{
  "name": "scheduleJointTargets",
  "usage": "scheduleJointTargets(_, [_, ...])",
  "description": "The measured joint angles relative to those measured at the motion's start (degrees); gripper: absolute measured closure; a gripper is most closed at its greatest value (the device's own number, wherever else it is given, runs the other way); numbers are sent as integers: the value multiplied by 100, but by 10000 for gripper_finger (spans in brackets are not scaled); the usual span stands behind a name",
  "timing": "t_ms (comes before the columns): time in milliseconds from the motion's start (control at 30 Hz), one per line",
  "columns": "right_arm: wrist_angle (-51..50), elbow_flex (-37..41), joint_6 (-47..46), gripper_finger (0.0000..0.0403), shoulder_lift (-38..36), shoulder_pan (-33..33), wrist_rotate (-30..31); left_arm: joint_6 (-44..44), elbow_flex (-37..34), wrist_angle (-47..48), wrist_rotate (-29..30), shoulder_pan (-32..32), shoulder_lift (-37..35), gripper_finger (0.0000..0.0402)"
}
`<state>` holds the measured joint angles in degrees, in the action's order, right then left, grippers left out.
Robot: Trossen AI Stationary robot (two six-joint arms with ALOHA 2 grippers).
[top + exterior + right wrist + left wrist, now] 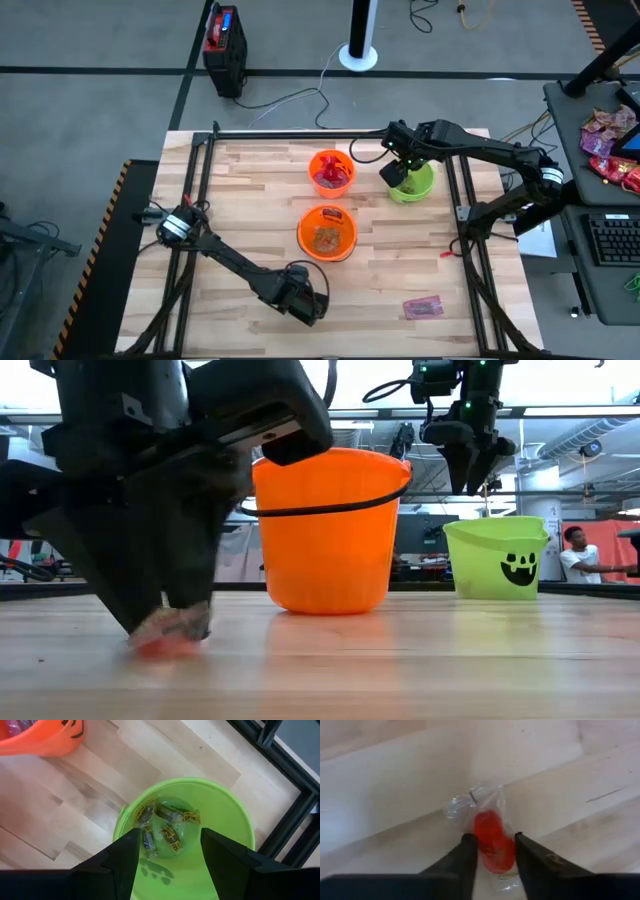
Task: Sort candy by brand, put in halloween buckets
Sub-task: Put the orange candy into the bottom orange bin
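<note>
My left gripper [303, 300] is down at the table near its near edge, closing on a red sweet in a clear wrapper [490, 837], which shows under the fingers in the low view [165, 643]. My right gripper [170, 855] hangs open and holds nothing above the lime green bucket [225, 795], whose floor bears several yellow-and-clear wrapped pieces [165, 825]. That bucket stands at the table's far right [415, 187]. Two orange buckets stand upright in the table's middle: the far one [318, 160] holds red packets, the near one [305, 235] brownish ones. My left gripper is closing its two fingers around the red sweet's round body [495, 851], which come from above and point down. The sweet rests on the table, and the wrapper's clear twisted end [470, 802] sticks out ahead of the fingers.
A flat pink packet [423, 307] lies on the table near its near right corner. A black frame [300, 133] runs along the table's edges. Bare wood stretches between the left gripper and the near orange bucket [325, 530]. A person sits in the room beyond the table [575, 555].
</note>
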<state>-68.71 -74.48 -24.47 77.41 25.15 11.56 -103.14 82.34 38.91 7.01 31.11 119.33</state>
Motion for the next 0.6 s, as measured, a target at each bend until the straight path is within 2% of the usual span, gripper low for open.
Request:
scheduleJointTargets(133, [5, 0, 147, 199, 0, 0, -1, -6, -11, 314, 13, 16, -2, 376])
scheduleJointTargets(167, [12, 2, 163, 199, 0, 0, 1, -6, -22, 389, 23, 24, -7, 387])
scheduleJointTargets(367, [44, 2, 330, 199, -2, 0, 1, 395, 20, 680, -202, 65, -303, 387])
scheduleJointTargets(500, [50, 2, 440, 199, -2, 0, 0, 666, 344, 948, -158, 161, -1188, 398])
scheduleJointTargets(600, [72, 2, 501, 199, -2, 0, 1, 1113, 519, 1260, 261, 163, -1859, 399])
